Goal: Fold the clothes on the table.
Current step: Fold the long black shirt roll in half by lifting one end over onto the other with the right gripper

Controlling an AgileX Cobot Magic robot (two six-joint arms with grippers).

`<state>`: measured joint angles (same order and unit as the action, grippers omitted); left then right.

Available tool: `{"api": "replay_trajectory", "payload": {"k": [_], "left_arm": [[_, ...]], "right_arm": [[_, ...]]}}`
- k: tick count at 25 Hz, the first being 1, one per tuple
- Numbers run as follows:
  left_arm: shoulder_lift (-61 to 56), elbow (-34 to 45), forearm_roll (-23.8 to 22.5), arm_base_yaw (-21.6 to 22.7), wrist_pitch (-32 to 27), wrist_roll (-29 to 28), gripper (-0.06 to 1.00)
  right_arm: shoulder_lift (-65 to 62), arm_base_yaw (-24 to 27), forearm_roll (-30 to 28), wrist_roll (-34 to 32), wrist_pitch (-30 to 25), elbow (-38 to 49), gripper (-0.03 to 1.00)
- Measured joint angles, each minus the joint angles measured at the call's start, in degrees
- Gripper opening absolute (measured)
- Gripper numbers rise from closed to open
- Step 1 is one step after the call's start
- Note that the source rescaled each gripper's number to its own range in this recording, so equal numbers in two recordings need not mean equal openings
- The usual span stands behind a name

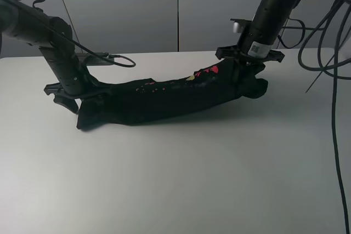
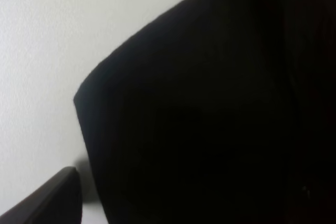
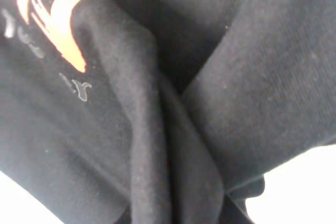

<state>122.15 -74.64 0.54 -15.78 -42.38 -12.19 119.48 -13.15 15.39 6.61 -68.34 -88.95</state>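
A black garment [image 1: 164, 100] with red and pink print [image 1: 211, 70] is bunched into a long band across the white table [image 1: 175, 179]. My left gripper [image 1: 82, 98] is at its left end and my right gripper [image 1: 244, 69] at its right end. Each is closed on the cloth and holds its end slightly raised, so the band sags between them. The left wrist view is filled with black cloth [image 2: 210, 119], with one dark fingertip [image 2: 50, 198] at the edge. The right wrist view shows folds of the cloth [image 3: 210, 77] with orange print [image 3: 58, 14]; its fingers are hidden.
Black cables [image 1: 329, 53] hang at the right side of the table behind my right arm. A thin cable loop [image 1: 118, 60] lies on the table behind my left arm. Grey wall panels [image 1: 142, 9] stand beyond the table's far edge.
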Motion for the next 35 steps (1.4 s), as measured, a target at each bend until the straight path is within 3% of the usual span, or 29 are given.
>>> {"api": "replay_trajectory", "payload": {"k": [9,15,21,30,35], "left_arm": [[0.0,0.0,0.0,0.0,0.0,0.2,0.99],[0.0,0.0,0.0,0.0,0.0,0.3,0.99],[0.0,0.0,0.0,0.0,0.0,0.3,0.99],[0.0,0.0,0.2,0.0,-0.1,0.6,0.99],[0.0,0.0,0.7,0.0,-0.1,1.3,0.99]], "right_arm": [[-0.7,-0.1,21.6,9.9,-0.2,0.0,0.12],[-0.2,-5.3,25.6,12.7,4.7,0.0,0.12],[4.8,-10.6,35.2,18.4,8.4,-0.1,0.12],[11.6,-13.0,42.8,21.2,11.8,-0.4,0.12],[13.4,-14.8,50.6,25.2,13.3,-0.4,0.12]]}}
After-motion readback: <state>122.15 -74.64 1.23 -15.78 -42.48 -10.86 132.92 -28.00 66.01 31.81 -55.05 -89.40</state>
